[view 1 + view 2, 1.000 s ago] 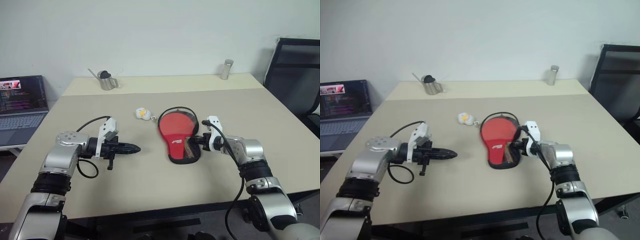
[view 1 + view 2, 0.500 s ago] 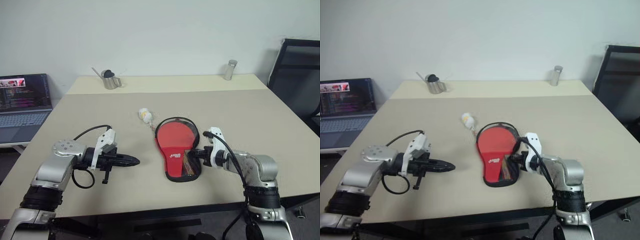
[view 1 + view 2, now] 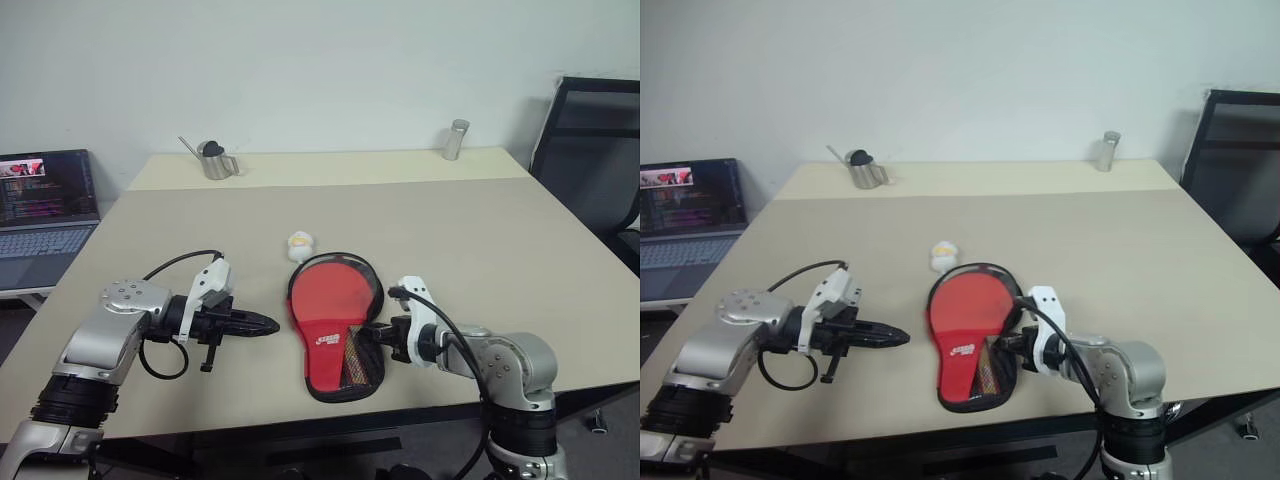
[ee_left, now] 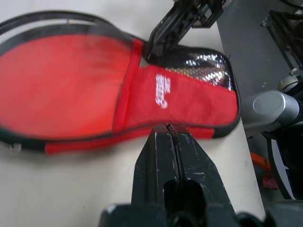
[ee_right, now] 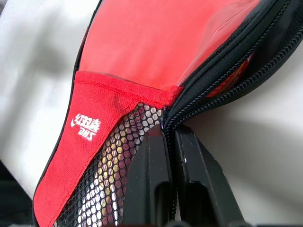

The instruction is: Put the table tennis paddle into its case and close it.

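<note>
The case [image 3: 330,318] lies flat on the table, red side up, with a white logo, a mesh panel and a black zipper edge. Its narrow end points toward me. The table tennis paddle is mostly hidden inside; a striped shape shows through the mesh [image 3: 352,366], and a red strip shows in the zipper gap [image 5: 233,71]. My right gripper [image 3: 372,334] is shut on the case's zipper edge [image 5: 189,101] beside the mesh. My left gripper [image 3: 268,324] is shut and empty. It points at the case's left edge from just beside it.
A small white and yellow object [image 3: 299,243] lies just behind the case. A metal watering can [image 3: 212,160] and a metal cylinder [image 3: 456,140] stand at the table's far edge. A laptop [image 3: 45,205] sits off to the left, a black chair [image 3: 590,150] to the right.
My right gripper has dragged the case toward me and to the left across the table, and the small white object came along. The left gripper has drawn back slightly.
</note>
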### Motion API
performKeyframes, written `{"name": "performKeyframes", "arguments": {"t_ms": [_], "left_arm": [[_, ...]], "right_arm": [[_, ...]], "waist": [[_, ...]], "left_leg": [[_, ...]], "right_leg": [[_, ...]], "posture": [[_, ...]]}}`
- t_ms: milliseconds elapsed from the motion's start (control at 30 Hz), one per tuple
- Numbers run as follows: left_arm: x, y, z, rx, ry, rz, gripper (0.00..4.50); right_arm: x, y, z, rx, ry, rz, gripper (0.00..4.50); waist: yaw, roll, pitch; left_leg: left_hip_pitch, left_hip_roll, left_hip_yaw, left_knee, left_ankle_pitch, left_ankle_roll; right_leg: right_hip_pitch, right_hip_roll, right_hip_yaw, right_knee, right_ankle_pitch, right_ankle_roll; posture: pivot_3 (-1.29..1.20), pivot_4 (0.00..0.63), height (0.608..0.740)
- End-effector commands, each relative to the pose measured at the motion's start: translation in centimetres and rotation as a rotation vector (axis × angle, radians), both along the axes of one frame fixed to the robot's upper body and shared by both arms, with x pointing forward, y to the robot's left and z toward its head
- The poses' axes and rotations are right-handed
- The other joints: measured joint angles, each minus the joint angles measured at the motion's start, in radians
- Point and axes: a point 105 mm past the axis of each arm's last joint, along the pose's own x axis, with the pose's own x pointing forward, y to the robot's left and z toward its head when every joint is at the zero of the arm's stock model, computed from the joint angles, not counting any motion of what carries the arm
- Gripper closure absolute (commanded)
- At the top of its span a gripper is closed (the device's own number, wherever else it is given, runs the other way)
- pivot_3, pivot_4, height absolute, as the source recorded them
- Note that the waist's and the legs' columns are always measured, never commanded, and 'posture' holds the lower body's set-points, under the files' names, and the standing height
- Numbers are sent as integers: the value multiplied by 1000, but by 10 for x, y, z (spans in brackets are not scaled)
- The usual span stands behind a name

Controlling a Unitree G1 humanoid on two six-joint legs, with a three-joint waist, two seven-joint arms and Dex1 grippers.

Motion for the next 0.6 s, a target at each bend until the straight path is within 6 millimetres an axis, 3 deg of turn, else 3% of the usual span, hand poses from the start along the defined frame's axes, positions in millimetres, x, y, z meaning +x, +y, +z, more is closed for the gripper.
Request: {"name": "performKeyframes", "arguments": {"t_ms": [33,267,600], "left_arm": [[-5,-1,12,0,-32,-35,4500],[-6,-1,11,5,-33,-32,4500],[-5,-2,10,12,-29,-46,4500]], "right_arm": [[-2,14,10,39,-45,54,4485],[-7,4,-1,8,-16,11,4485],[-22,-9,1,17,19,-46,4485]], "waist": [[0,0,0],[1,0,0],[3,0,0]], "left_leg": [[0,0,0,0,0,0],[0,0,0,0,0,0],[0,0,0,0,-1,-1]], "right_leg": [[0,0,0,0,0,0],[0,0,0,0,0,0],[0,0,0,-1,0,0]], "posture": [[0,150,740],[0,150,740],[0,150,740]]}}
